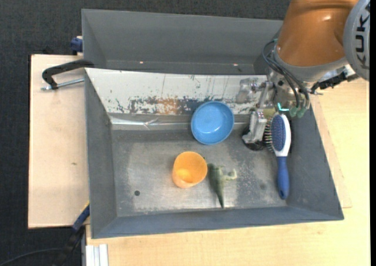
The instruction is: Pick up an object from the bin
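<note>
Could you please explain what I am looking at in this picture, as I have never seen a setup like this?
A single camera looks down into a grey metal bin from above and slightly to one side. The large orange-covered shape at the upper right is a robot arm, whose job is to pick one thing out of the bin. At its lower end is the gripper, the part that grasps. It is down in the right part of the bin, between a blue bowl and a blue-and-white hairbrush, right beside the brush's bristles. Nearer the front lie an orange cup and a small green thing that I cannot identify. I cannot tell whether the gripper holds anything.
</note>
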Action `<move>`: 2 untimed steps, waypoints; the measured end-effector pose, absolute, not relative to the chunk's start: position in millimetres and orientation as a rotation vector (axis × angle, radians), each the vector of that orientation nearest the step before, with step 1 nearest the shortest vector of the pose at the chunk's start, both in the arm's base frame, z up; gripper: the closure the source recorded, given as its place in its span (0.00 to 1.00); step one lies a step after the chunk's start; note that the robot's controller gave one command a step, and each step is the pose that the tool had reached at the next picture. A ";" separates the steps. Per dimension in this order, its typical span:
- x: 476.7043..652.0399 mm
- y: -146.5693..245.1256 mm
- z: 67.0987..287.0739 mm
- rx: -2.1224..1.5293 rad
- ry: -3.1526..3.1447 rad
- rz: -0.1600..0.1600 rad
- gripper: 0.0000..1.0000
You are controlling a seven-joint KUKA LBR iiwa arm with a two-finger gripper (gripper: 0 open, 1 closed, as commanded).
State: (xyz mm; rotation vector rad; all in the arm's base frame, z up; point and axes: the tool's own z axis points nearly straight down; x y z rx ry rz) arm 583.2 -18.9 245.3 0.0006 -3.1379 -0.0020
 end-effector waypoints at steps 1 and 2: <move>553.9 41.6 66.5 0.170 -3.130 -0.003 0.00; 502.1 -13.5 101.3 0.653 -3.072 0.002 0.00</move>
